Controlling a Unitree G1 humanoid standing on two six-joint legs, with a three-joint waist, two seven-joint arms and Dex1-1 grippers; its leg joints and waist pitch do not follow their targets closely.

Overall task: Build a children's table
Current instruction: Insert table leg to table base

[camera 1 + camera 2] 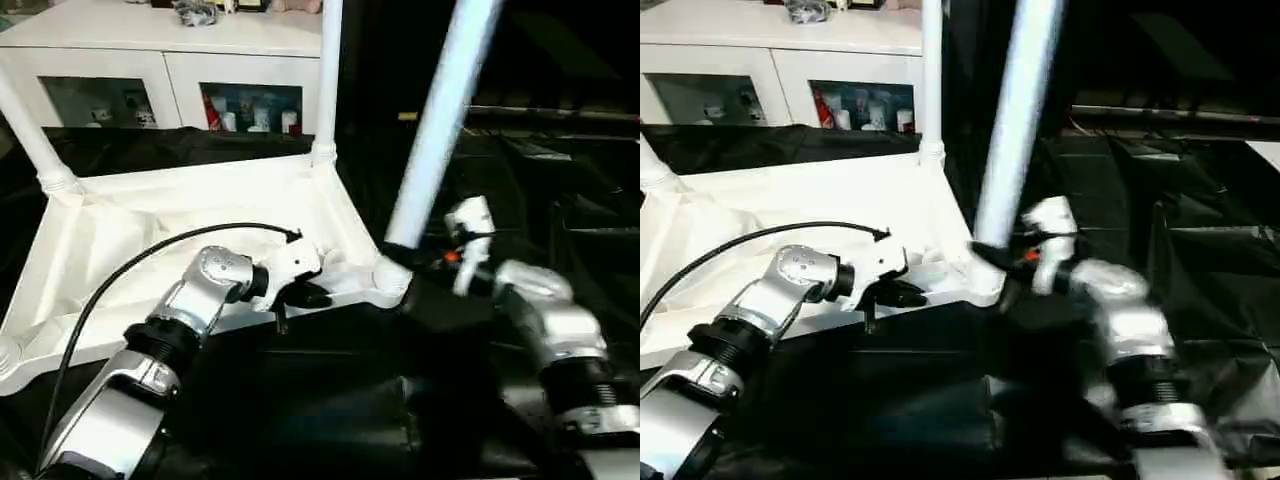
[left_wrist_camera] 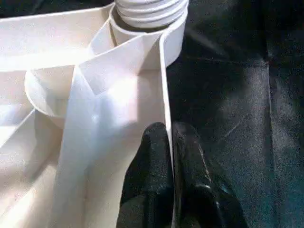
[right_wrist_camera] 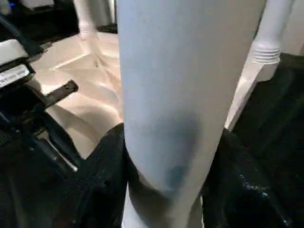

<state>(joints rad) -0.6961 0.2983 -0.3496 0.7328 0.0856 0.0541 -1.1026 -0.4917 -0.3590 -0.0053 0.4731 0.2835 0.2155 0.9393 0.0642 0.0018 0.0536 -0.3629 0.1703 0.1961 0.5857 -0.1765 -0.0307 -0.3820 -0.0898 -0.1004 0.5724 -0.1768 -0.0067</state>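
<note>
Two grips for you: left gripper [image 2: 172, 166] pinches the tabletop [image 1: 150, 240] rim tight; right gripper [image 3: 166, 190] hugs a leg [image 1: 440, 130].

Smooth white plastic tabletop [image 1: 190, 225]; glossy black sheet on the work table [image 1: 330, 400].

The white tabletop [image 1: 170, 235] lay upside down, its near rim pinched in the left gripper [image 2: 171, 142]. A tilted white leg [image 1: 440, 120] stood in the corner socket [image 1: 392, 280], clasped by the right gripper [image 3: 166, 190].
</note>
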